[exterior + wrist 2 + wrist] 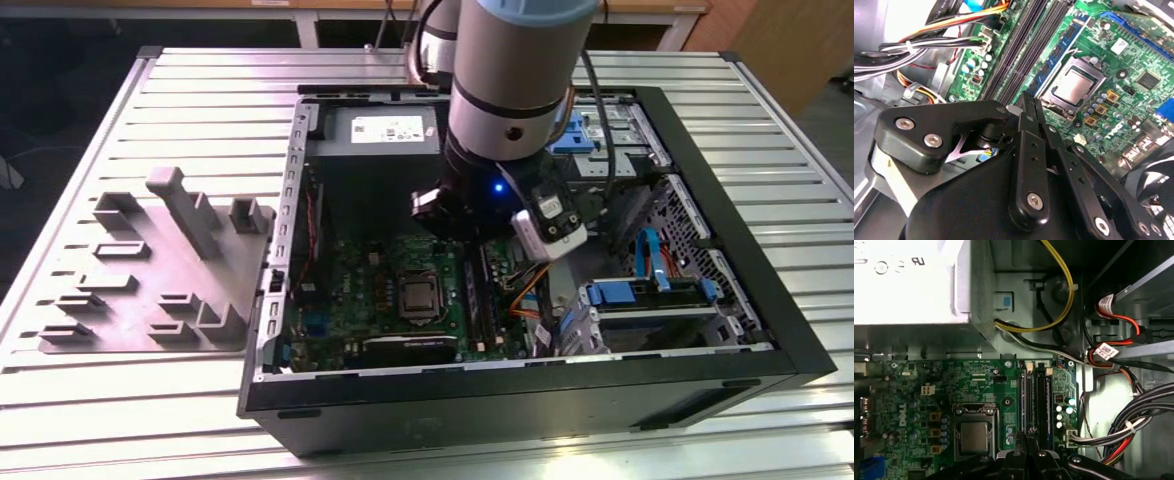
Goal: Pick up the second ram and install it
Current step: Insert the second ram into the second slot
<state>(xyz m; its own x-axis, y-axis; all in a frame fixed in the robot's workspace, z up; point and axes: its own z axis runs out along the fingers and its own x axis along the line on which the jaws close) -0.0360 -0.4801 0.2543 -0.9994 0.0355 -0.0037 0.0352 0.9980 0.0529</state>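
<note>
My gripper (1026, 97) hangs inside the open computer case (747, 340), low over the green motherboard (360, 280). Its black fingers are closed together, and I see no strip between them. In the first wrist view the gripper (1030, 432) points at the near end of the long black slot rails (1036, 395). Those slot rails (1024, 45) run away from the fingertips beside the silver processor (1074, 85). The second ram is hidden: I cannot tell whether it sits in a rail or edge-on between the fingers.
A grey fixture plate (160, 270) with upright blocks lies on the table at the exterior view's left. The grey power-supply box (380, 130) fills the case's far end. Cable bundles (1124, 430) and a blue-tabbed drive cage (647, 295) crowd the side beyond the slots.
</note>
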